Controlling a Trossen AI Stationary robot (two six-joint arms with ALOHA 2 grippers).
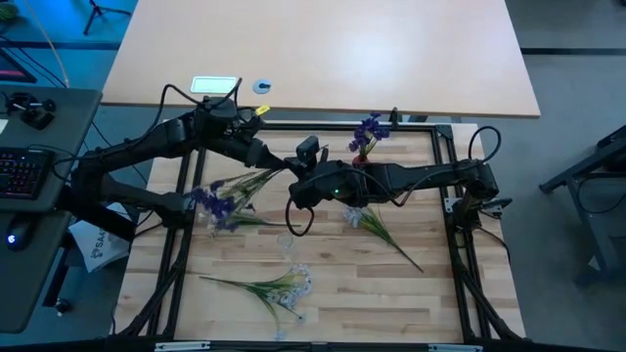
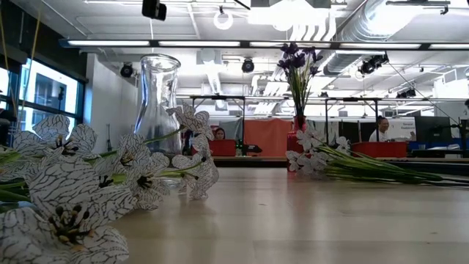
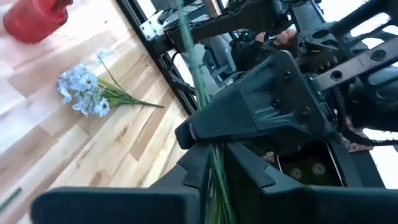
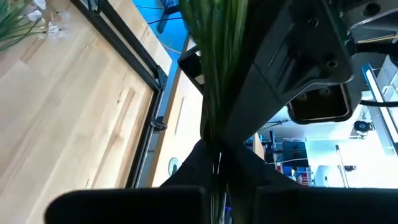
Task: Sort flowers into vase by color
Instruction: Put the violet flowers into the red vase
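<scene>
With both the left gripper (image 1: 277, 162) and the closed right gripper (image 1: 298, 188) pinching one stem (image 3: 198, 74) just left of the red vase (image 1: 360, 159), the sprig is risking bending or dropping if either arm is pulling early.

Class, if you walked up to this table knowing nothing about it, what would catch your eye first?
Probably the two dark arms meeting mid-table, the left gripper and right gripper both at one purple flower sprig, the right shut on its green stem. Behind them, purple flowers stand in the red vase; white sprigs lie near the front edge.
</scene>
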